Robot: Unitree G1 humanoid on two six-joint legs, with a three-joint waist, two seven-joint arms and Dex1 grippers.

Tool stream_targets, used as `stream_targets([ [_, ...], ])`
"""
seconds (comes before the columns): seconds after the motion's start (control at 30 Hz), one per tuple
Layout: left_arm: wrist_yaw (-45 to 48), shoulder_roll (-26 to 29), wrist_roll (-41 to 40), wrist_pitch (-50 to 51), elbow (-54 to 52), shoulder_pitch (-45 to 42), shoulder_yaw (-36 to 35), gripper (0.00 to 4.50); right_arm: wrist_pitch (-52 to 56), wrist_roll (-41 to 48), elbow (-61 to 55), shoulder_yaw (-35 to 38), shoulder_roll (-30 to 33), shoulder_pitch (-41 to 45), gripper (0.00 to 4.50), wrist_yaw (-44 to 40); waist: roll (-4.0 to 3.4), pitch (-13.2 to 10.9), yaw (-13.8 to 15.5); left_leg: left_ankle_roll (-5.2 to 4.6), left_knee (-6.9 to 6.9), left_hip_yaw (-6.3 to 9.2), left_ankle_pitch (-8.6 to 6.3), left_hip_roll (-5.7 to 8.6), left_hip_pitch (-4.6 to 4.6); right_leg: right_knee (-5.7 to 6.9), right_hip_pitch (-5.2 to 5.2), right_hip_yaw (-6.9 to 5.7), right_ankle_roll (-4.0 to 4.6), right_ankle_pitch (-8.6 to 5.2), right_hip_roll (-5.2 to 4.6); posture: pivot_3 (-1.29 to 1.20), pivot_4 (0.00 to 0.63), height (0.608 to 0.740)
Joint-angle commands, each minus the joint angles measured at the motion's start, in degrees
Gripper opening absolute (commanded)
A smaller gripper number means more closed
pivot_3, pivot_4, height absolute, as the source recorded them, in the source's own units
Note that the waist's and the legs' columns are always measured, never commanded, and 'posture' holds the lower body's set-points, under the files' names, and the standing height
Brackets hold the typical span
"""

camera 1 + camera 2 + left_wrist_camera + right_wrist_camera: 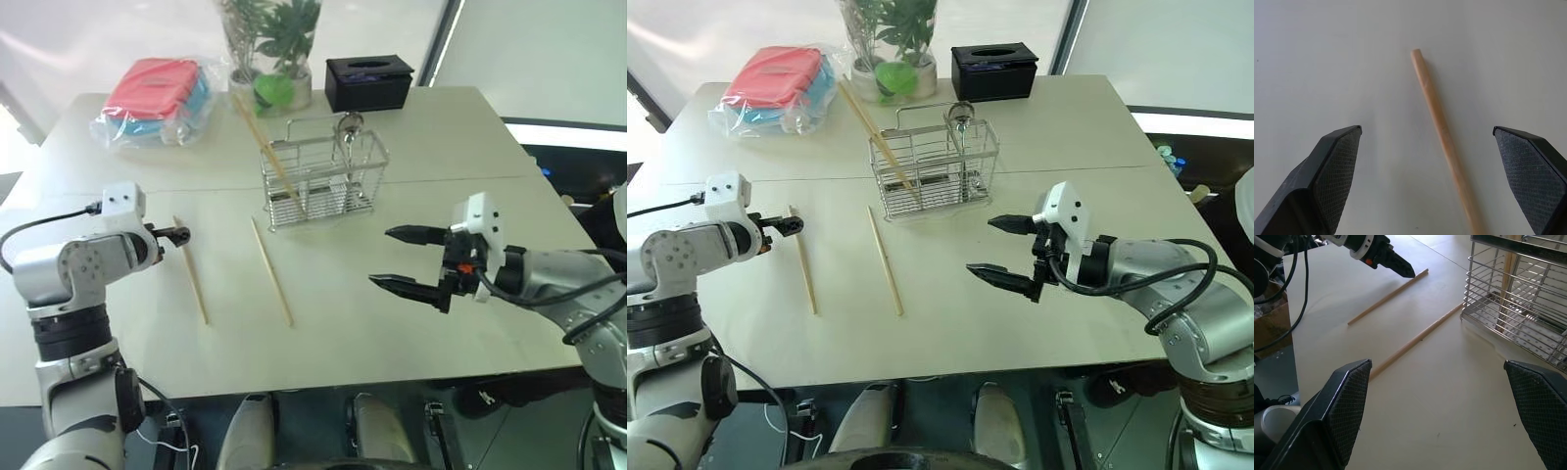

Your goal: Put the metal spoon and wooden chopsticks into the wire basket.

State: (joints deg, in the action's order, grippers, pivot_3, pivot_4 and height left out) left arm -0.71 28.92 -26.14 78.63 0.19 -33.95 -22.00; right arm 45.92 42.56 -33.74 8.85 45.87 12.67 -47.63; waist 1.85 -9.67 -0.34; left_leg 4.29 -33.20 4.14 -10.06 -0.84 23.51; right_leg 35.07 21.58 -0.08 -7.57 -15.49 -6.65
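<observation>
Lying flat on the pale table (411, 147) are two wooden chopsticks, one (191, 270) just in front of the left gripper (176, 234) and the other (271, 271) a little further toward the middle, its far end reaching close to the wire basket (323, 181). Two more chopsticks are leaning tilted inside the basket, their upper ends sticking out over the rim toward the potted plant (271, 44). The metal spoon (349, 127) is standing in the basket too, though the wire grid is hiding most of its handle and only the shiny top is rising clearly above the rim. The left gripper is showing little of its fingers from the head camera, but its wrist camera is showing both pads spread wide with the end of the nearest chopstick (1442, 132) lying between them, untouched. The right gripper (402, 259) is hovering over bare table to the basket's right, its fingers spread wide and empty; its wrist camera is catching the basket's corner (1518, 298), cut off at the edge, and both loose chopsticks. A black tissue box (368, 81) and a bagged pink case (155, 93) are sitting at the far edge.
</observation>
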Motion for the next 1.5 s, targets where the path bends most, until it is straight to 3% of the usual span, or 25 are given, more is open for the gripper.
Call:
stream_targets([
  [0.03, 0.7, -1.8, 2.2, -4.5, 4.6, -3.4, 1.9, 4.5, -0.5, 1.7, -2.9, 1.4, -0.8, -1.2, 4.48, 1.6, 0.04, 0.0, 0.5, 0.0, -0.02, 0.0, 0.0, 0.0, 0.0, -0.01, -0.03, -0.01, 0.0, 0.0, 0.0, 0.0, 0.15, 0.72],
  [0.4, 0.2, -5.0, 5.9, -7.7, 17.6, -8.4, 1.4, 4.5, -0.8, 2.4, -3.3, 1.6, -1.6, -2.5, 4.48, 5.2, -0.07, 0.1, 1.2, 0.01, -0.04, 0.0, 0.0, 0.02, -0.05, -0.07, -0.11, -0.02, 0.01, 0.0, -0.03, 0.0, 0.15, 0.72],
  [0.47, 0.0, -5.2, 6.5, -7.6, 19.3, -8.9, 1.6, 3.98, -0.6, 2.6, -3.3, 1.8, -1.6, -2.6, 4.5, 5.7, -0.16, 0.1, 1.1, 0.01, -0.04, 0.0, 0.0, 0.02, -0.08, -0.07, -0.14, -0.04, 0.0, 0.0, -0.04, 0.0, 0.15, 0.72],
  [0.53, 0.8, -5.0, 7.1, -7.6, 20.1, -9.3, 2.4, 3.19, -0.4, 3.1, -3.6, 2.1, -1.5, -2.7, 4.5, 5.9, -0.24, 0.2, 1.1, 0.01, -0.04, -0.01, 0.0, 0.03, -0.09, -0.07, -0.14, -0.03, 0.0, 0.0, -0.05, 0.0, 0.15, 0.72],
  [0.7, 2.7, -4.2, 8.9, -6.8, 21.5, -10.3, 5.4, 0.44, -0.1, 4.1, -3.4, 2.7, -1.5, -2.7, 4.5, 7.0, -0.25, 0.2, 1.4, 0.02, -0.05, 0.0, 0.0, 0.08, -0.08, -0.08, -0.17, -0.04, -0.01, 0.0, -0.09, 0.0, 0.15, 0.72],
  [0.73, 3.0, -4.0, 9.2, -6.7, 21.7, -10.5, 5.7, 0.06, -0.1, 4.2, -3.3, 2.7, -1.5, -2.6, 4.5, 7.2, -0.25, 0.2, 1.4, 0.02, -0.05, 0.0, 0.0, 0.08, -0.08, -0.08, -0.18, -0.04, -0.01, 0.0, -0.09, 0.0, 0.15, 0.72],
  [1.0, 1.7, -3.5, 11.0, -7.4, 22.2, -11.6, 3.0, 0.06, -0.1, 5.6, -3.1, 3.0, -1.5, -2.4, 4.5, 8.5, -0.25, 0.2, 1.2, 0.02, -0.04, 0.0, 0.0, 0.09, -0.09, -0.1, -0.17, -0.04, -0.01, -0.01, -0.09, 0.0, 0.15, 0.72],
  [1.17, 0.6, -2.8, 10.0, -18.3, 16.3, -11.7, -3.5, 0.06, 0.3, 6.2, -2.7, 3.9, -0.4, -2.8, 4.5, 8.4, -0.12, 0.1, 1.0, 0.02, -0.03, 0.01, 0.0, 0.07, -0.06, -0.1, -0.13, -0.05, -0.02, 0.0, -0.09, 0.0, 0.15, 0.72],
  [1.3, 7.8, -0.8, 5.1, -31.6, 7.2, -14.0, -7.3, 0.06, 0.6, 5.9, -2.9, 4.8, 1.0, -3.8, 4.5, 8.2, 0.36, -0.1, 1.1, 0.05, 0.0, 0.01, 0.01, 0.02, 0.14, -0.09, 0.09, -0.07, -0.01, 0.01, -0.08, 0.0, 0.15, 0.72],
  [1.5, 16.5, 1.7, -2.2, -38.7, 2.8, -25.1, -6.5, 0.06, 2.5, 8.2, -2.4, 6.6, 0.7, -1.9, 4.5, 10.6, 0.36, -0.1, 1.2, 0.06, -0.04, 0.01, 0.02, 0.06, 0.41, -0.21, 0.19, -0.07, -0.04, 0.03, -0.08, 0.0, 0.15, 0.72],
])
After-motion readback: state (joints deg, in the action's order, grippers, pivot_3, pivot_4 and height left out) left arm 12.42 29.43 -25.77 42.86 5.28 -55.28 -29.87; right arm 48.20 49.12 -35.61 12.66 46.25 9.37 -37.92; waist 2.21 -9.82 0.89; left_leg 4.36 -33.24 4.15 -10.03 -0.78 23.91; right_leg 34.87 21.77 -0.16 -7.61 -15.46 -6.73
